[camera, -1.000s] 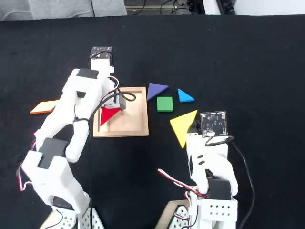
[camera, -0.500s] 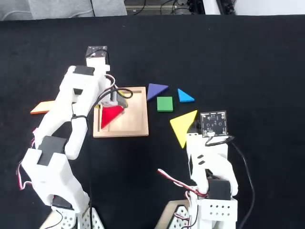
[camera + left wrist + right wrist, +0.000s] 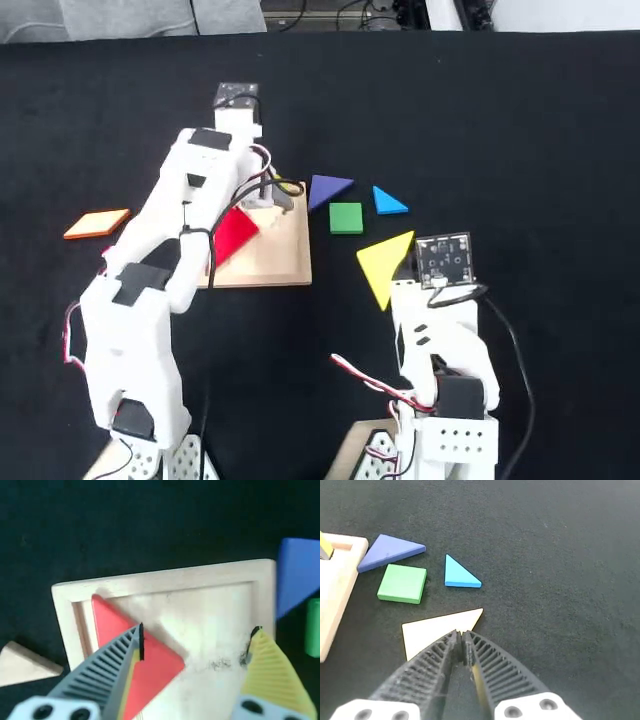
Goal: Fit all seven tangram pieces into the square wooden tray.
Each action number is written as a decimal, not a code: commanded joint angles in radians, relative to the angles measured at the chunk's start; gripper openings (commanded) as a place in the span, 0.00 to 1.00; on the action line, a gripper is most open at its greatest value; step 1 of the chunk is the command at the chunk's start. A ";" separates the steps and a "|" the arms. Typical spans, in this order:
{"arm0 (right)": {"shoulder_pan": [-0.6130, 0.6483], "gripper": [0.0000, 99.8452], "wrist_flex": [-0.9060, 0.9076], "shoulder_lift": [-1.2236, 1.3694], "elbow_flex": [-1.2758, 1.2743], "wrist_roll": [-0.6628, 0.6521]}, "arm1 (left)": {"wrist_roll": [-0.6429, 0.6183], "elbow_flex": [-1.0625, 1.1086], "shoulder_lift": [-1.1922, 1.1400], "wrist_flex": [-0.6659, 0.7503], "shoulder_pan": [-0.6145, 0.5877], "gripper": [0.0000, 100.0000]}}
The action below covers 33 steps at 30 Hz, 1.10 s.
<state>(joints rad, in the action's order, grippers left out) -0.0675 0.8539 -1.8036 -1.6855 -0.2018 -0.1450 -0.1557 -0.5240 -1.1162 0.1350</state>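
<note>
Hovers, ribbed left pincer [image 3: 196, 645] spread apart, over flat red triangle [image 3: 156, 662] in pale square wooden tray [image 3: 165, 575]; right pincer [image 3: 461, 642] pressed together above yellow triangle [image 3: 383, 262] on matte black surface [image 3: 500, 120].

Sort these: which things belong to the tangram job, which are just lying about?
Job: wooden tray; red triangle, purple triangle, green square, blue triangle, yellow triangle, orange parallelogram.
Lying about: cables beyond the table's far edge.
</note>
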 commanded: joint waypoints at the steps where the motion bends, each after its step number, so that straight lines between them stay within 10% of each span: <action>1: 0.005 0.01 0.005 -0.085 0.001 -0.048 | -0.005 -0.053 -0.017 0.008 -0.001 0.33; 33: 0.003 0.01 0.005 -0.084 0.001 -0.049 | 0.009 -0.275 -0.178 -0.198 -0.054 0.34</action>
<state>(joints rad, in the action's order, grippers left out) -0.0675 0.8539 -1.8036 -1.6855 -0.2417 -0.1481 -0.3644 -0.7035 -1.2451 0.1565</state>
